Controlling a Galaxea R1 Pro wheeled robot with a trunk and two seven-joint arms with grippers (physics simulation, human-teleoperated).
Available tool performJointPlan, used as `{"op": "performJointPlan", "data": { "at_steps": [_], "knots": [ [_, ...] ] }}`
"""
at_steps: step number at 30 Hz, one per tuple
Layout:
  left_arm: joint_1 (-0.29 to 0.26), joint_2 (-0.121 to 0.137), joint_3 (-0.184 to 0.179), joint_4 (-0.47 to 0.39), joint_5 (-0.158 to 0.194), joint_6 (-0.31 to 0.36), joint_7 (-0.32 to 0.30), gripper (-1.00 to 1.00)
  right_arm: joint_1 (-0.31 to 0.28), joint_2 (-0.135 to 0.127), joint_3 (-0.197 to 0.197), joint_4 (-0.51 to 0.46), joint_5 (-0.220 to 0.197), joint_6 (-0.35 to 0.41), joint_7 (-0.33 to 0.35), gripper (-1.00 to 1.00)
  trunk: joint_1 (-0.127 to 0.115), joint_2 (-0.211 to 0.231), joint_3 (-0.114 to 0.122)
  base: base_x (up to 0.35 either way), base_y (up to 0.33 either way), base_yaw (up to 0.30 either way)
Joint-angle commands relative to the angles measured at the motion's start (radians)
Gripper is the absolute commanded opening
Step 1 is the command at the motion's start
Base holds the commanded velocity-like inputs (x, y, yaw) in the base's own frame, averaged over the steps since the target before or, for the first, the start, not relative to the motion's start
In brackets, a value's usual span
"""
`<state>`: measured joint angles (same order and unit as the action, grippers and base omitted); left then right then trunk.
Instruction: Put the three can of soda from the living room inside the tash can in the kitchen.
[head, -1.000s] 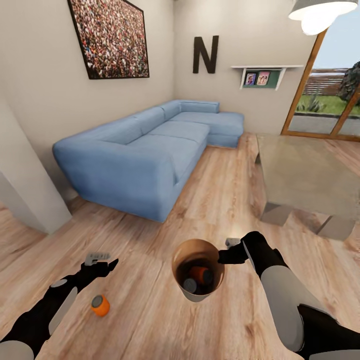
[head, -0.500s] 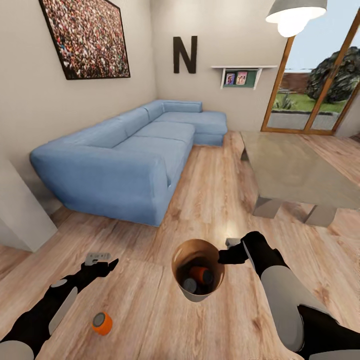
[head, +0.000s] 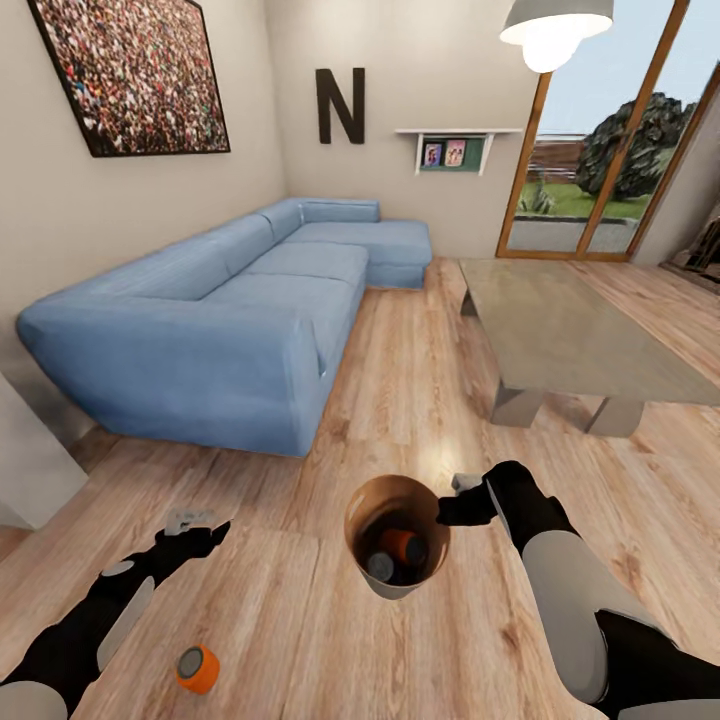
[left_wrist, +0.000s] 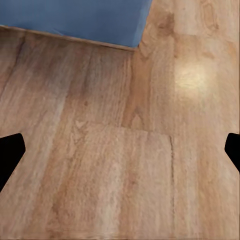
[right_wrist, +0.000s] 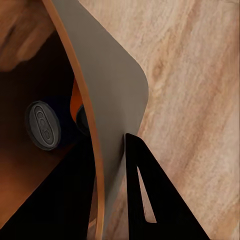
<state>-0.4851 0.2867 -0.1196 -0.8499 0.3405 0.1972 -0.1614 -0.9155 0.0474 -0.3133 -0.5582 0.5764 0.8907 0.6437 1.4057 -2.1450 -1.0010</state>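
Note:
My right gripper (head: 452, 500) is shut on the rim of the tash can (head: 398, 592), a grey tapered bucket with a brown inside, held just above the wood floor. In the right wrist view its fingers (right_wrist: 142, 175) clamp the bucket wall (right_wrist: 110, 85) from both sides. Two cans of soda lie inside: an orange one (head: 404, 547) and a dark one with a grey top (head: 379, 568) (right_wrist: 43, 126). A third, orange can of soda (head: 198, 668) lies on the floor below my left gripper (head: 195, 522), which is open and empty, with bare floor between its fingertips (left_wrist: 120, 150).
A long blue sofa (head: 230, 320) runs along the left wall, and its corner (left_wrist: 75, 20) lies just ahead of the left hand. A low grey coffee table (head: 560, 340) stands at the right. A wall corner (head: 25, 470) juts in at the left. Glass doors (head: 590, 170) are at the back.
The whole view has shifted: sofa and wall slid left, table and doors came further in. The floor can dropped lower in the picture. Both arms and the bucket kept their place.

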Motion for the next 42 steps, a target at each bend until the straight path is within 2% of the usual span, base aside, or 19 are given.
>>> {"op": "performJointPlan", "data": {
  "at_steps": [1, 2, 4, 6, 9, 18, 23, 27, 29, 30, 31, 32, 35, 38, 42],
  "knots": [
    [0.000, 0.000, -0.001, 0.023, 0.000, 0.006, 0.029, 1.00, 0.000, 0.000, -0.001, -0.007, -0.021, 0.007, 0.005, -1.00, 0.000, 0.000, 0.000, 0.002, 0.004, -0.018],
    [-0.001, 0.000, -0.002, 0.041, -0.001, 0.013, 0.044, 1.00, 0.000, 0.000, -0.001, -0.010, -0.021, 0.007, 0.004, -1.00, 0.000, 0.000, 0.000, 0.002, 0.003, -0.014],
    [-0.002, 0.000, -0.004, 0.154, 0.000, 0.058, 0.112, 1.00, 0.000, 0.000, -0.001, -0.016, -0.021, 0.008, 0.004, -1.00, 0.000, 0.000, 0.000, 0.001, 0.002, -0.007],
    [-0.002, -0.001, -0.007, 0.221, 0.002, 0.072, 0.158, 1.00, 0.000, 0.001, -0.001, -0.018, -0.021, 0.008, 0.004, -1.00, 0.000, 0.000, 0.000, 0.000, 0.001, -0.004],
    [-0.004, -0.002, -0.010, 0.271, 0.003, 0.070, 0.196, 1.00, 0.000, 0.001, -0.001, -0.019, -0.021, 0.008, 0.005, -1.00, 0.000, 0.000, 0.000, 0.000, 0.000, -0.001],
    [-0.004, -0.011, -0.033, 0.289, 0.004, 0.057, 0.205, 1.00, 0.000, 0.002, -0.001, -0.020, -0.021, 0.008, 0.005, -1.00, 0.000, 0.000, 0.000, 0.054, 0.202, 0.000],
    [-0.004, -0.022, -0.077, 0.292, 0.003, 0.054, 0.204, 1.00, 0.000, 0.002, -0.001, -0.019, -0.021, 0.008, 0.005, -1.00, 0.000, 0.000, 0.000, 0.164, 0.293, 0.000],
    [-0.004, -0.026, -0.090, 0.290, 0.004, 0.041, 0.202, 1.00, 0.000, 0.002, -0.001, -0.019, -0.021, 0.008, 0.005, -1.00, 0.000, 0.000, 0.000, 0.215, 0.261, 0.000],
    [-0.004, -0.040, -0.099, 0.289, 0.004, 0.019, 0.200, 1.00, 0.000, 0.003, -0.001, -0.019, -0.021, 0.008, 0.005, -1.00, 0.000, 0.000, 0.000, 0.153, 0.133, 0.000],
    [-0.004, -0.071, -0.133, 0.291, -0.005, 0.003, 0.200, 1.00, 0.000, 0.003, -0.001, -0.019, -0.021, 0.008, 0.005, -1.00, 0.000, 0.000, 0.000, 0.065, 0.053, 0.000],
    [-0.003, -0.084, -0.152, 0.292, -0.012, -0.008, 0.200, 1.00, 0.000, 0.003, -0.001, -0.019, -0.021, 0.008, 0.005, -1.00, 0.000, 0.000, 0.000, 0.052, 0.042, 0.000],
    [-0.003, -0.106, -0.197, 0.296, -0.029, -0.044, 0.202, 1.00, 0.000, 0.003, -0.001, -0.019, -0.021, 0.008, 0.005, -1.00, 0.000, 0.000, 0.000, 0.033, 0.027, 0.000],
    [-0.003, -0.131, -0.258, 0.300, -0.052, -0.123, 0.205, 1.00, 0.000, 0.003, -0.001, -0.019, -0.021, 0.008, 0.005, -1.00, 0.000, 0.000, 0.000, 0.021, 0.017, 0.000],
    [-0.003, -0.144, -0.287, 0.304, -0.063, -0.163, 0.207, 1.00, 0.000, 0.002, -0.001, -0.019, -0.021, 0.008, 0.005, -1.00, 0.000, 0.000, 0.000, 0.042, 0.006, 0.000],
    [-0.003, -0.149, -0.297, 0.337, -0.065, -0.175, 0.205, 1.00, 0.000, 0.001, -0.002, -0.019, -0.020, 0.009, 0.004, -1.00, 0.000, 0.000, 0.000, 0.196, 0.002, 0.000]
  ]
}}
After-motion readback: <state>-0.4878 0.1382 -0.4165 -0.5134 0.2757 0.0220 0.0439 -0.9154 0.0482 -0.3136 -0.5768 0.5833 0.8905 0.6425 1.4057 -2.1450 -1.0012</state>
